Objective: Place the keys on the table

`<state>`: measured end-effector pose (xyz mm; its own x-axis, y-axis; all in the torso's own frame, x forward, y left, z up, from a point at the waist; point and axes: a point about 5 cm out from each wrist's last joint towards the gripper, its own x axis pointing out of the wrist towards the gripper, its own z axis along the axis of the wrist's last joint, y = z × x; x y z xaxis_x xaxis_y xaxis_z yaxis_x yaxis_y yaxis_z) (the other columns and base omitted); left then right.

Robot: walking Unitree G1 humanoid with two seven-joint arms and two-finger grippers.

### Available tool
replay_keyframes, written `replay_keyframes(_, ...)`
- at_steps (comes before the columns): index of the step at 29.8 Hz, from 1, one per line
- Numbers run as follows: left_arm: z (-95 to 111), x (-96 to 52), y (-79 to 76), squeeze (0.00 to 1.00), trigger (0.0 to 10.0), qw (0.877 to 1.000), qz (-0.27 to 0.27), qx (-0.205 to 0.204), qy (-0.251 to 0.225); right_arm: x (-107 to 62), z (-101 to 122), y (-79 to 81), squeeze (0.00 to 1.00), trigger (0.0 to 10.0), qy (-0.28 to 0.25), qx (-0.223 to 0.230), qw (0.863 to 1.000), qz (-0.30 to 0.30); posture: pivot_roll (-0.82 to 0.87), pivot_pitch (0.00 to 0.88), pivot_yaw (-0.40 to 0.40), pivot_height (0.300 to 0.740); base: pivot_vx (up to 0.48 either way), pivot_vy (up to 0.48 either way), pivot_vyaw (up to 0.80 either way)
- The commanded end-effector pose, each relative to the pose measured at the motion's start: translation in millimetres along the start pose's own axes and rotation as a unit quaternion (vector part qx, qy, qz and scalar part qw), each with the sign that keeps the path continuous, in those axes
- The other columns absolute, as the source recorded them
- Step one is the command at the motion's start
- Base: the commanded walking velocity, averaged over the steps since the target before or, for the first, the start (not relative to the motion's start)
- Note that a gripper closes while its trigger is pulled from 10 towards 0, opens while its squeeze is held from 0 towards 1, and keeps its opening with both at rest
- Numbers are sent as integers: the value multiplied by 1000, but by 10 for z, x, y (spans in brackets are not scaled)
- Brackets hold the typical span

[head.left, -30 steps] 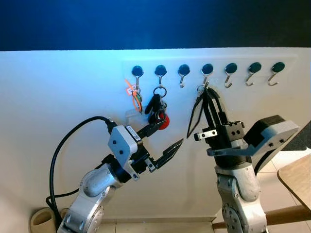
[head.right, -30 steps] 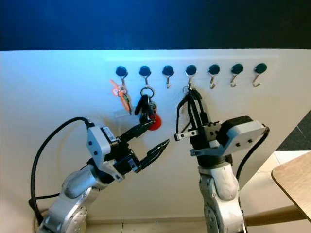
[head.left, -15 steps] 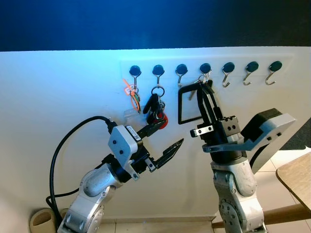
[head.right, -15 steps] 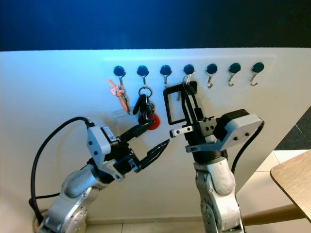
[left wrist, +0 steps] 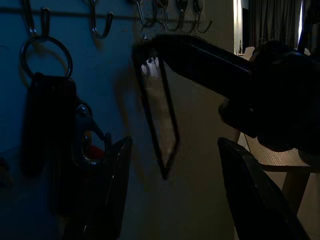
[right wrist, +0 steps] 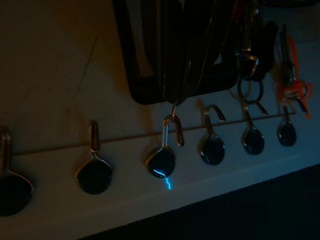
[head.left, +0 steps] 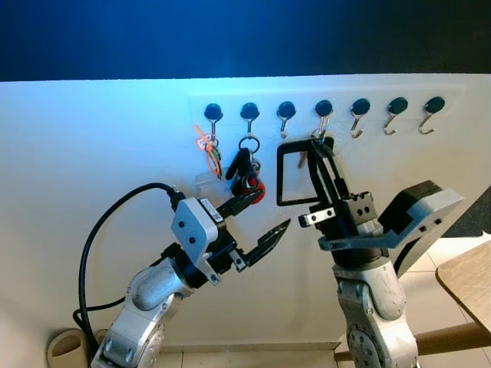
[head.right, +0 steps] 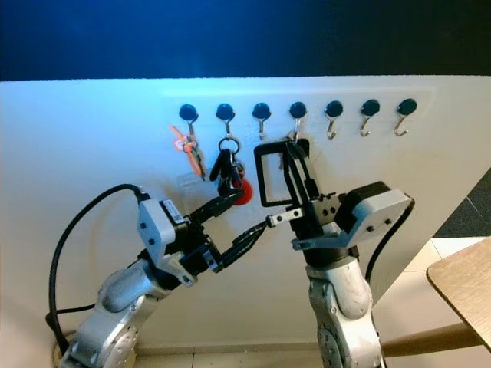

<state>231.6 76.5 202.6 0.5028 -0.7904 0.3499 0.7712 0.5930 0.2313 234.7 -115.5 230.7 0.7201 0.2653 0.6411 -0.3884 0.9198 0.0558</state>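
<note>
Two key bunches hang on the white wall's hooks (head.left: pixel 323 115): an orange-tagged one (head.left: pixel 209 149) and a black-and-red one (head.left: pixel 246 172). Right hand (head.left: pixel 318 149) has its fingers together on a black strap loop (head.left: pixel 294 175) at the fourth hook; left hand (head.left: pixel 258 224), fingers apart, sits just below the black-and-red keys. Desk (head.left: pixel 468 281) corner lies at far right

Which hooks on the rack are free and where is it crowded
Free: the three hooks at the rack's right end and the third hook. Crowded: the orange tag and key bunch by the open left pincer, and the right pincer gripping the black loop.
</note>
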Motion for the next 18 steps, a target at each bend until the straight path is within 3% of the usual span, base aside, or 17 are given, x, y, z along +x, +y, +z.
replay_keyframes(1, 52, 33, -27, 0, 10000, 1000, -12, 7, -7, -108, -135, -69, 0, 0, 43, -2, 999, -23, 23, 85, 15, 740, 0, 0, 0)
replay_keyframes(4, 63, 43, -25, 0, 10000, 1000, -12, 7, -10, -120, -155, -76, 0, 0, 50, -1, 998, -25, 23, 85, 15, 740, 0, 0, 0)
replay_keyframes(5, 84, 62, -27, 0, 10000, 1000, -15, 6, -15, -130, -186, -62, 0, 588, 61, 9, 998, -21, 23, 87, 14, 740, 0, 0, 0)
replay_keyframes(7, 84, 62, -27, 0, 10000, 1000, -15, 6, -15, -130, -186, -62, 0, 588, 61, 9, 998, -21, 23, 87, 14, 740, 0, 0, 0)
replay_keyframes(8, 116, 92, -34, 0, 10000, 1000, -21, 5, -22, -138, -213, -34, 0, 1098, 70, 20, 997, -12, 25, 88, 14, 740, 0, 0, 0)
replay_keyframes(12, 232, 197, -93, 0, 10000, 998, -46, -1, -44, -120, -219, 75, 0, 941, 70, 44, 996, 21, 26, 91, 13, 740, 0, 0, 0)
replay_keyframes(13, 262, 225, -115, 0, 10000, 997, -51, -5, -50, -108, -204, 95, 0, 235, 65, 48, 996, 27, 26, 91, 14, 740, 0, 0, 0)
replay_keyframes(18, 314, 283, -186, 0, 10000, 996, -60, -14, -64, -58, -132, 127, 0, 0, 41, 52, 997, 35, 26, 91, 15, 740, 0, 0, 0)
